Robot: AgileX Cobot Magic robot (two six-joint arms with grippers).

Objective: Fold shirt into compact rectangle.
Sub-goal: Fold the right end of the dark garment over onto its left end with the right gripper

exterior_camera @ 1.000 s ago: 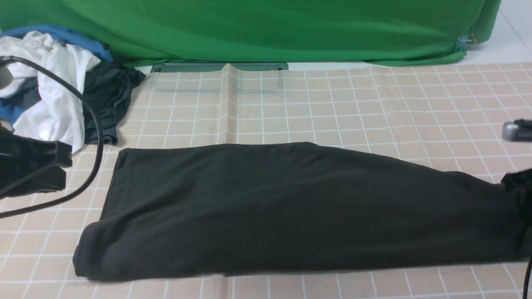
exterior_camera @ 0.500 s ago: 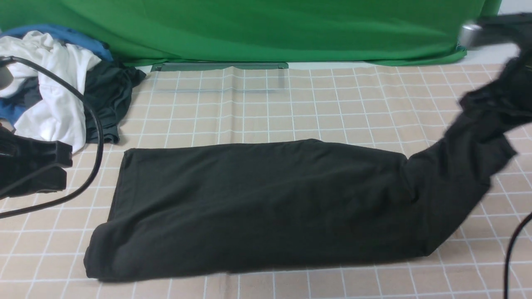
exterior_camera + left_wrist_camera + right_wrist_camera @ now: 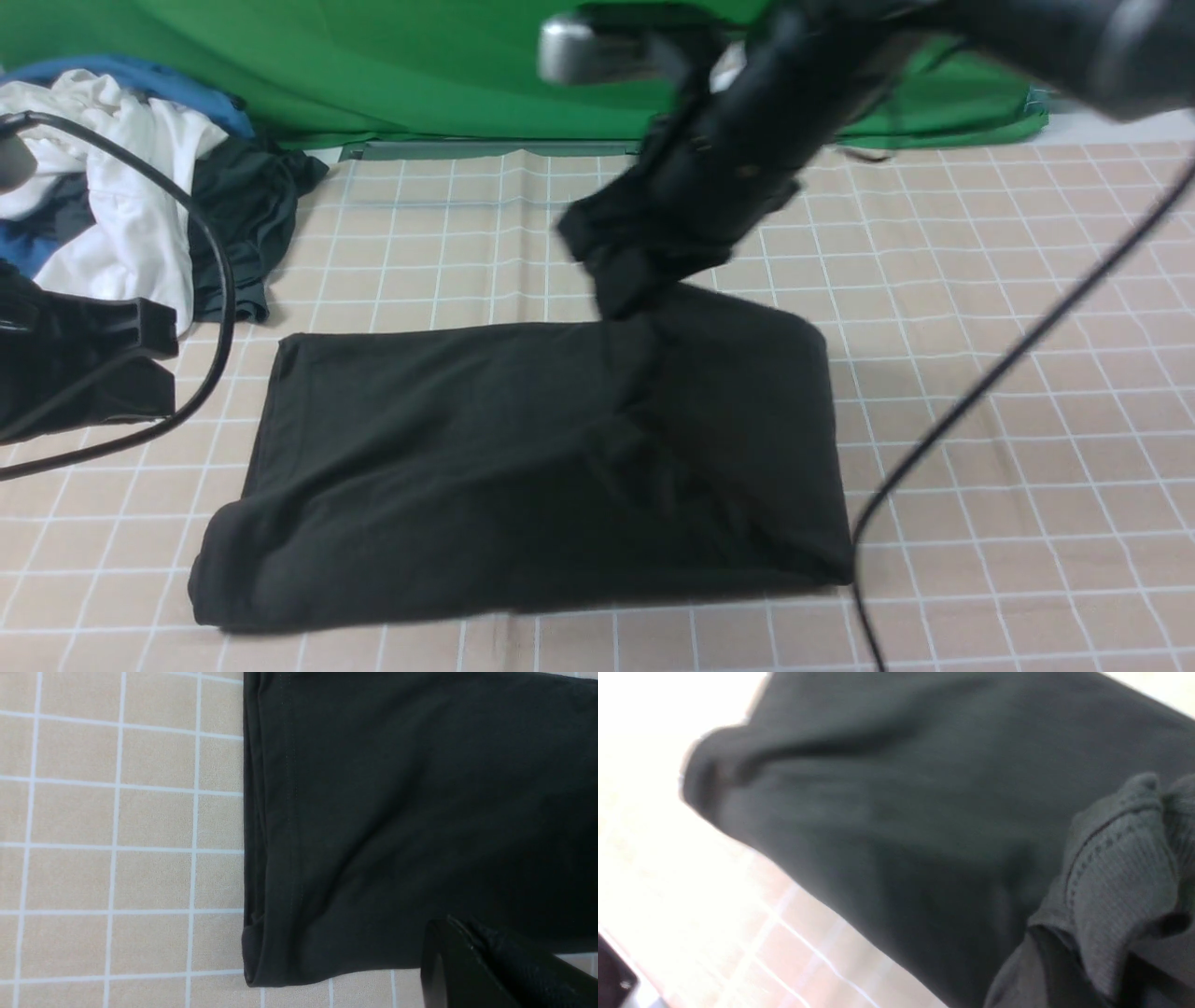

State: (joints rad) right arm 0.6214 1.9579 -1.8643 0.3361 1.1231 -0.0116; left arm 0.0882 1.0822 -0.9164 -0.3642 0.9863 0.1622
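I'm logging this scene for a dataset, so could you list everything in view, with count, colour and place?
long black cotton shirt: one, black, middle of the table, its right end lifted and carried leftward over the rest
pile of loose clothes: one heap, white, blue and dark grey, far left corner of the table
checked tablecloth: one, beige with white grid lines, covering the table
green cloth backdrop: one, green, behind the table
right gripper: one, black, above the shirt, shut on its bunched end
left gripper: one, black, shut, by the shirt's left end, holding nothing
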